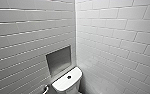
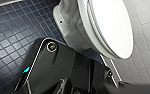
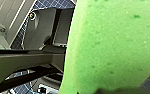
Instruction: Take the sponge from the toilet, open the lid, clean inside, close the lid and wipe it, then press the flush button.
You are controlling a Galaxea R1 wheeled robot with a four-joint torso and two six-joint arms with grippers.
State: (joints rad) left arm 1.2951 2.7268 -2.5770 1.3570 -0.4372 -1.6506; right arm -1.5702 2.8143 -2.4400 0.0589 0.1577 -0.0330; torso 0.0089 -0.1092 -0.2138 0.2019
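Near the toilet (image 1: 67, 81), the right hand (image 3: 121, 90) is clamping closed on the green sponge (image 3: 111, 45), while the lid (image 2: 111, 25) is lying shut.

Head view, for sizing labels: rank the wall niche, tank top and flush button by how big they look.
Largest: niche and tank top, about alike, too close to rank.
Smallest by far: button.

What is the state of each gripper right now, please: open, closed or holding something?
Left gripper: cannot be told.
Right gripper: closed on the sponge, holding it clear of the floor.
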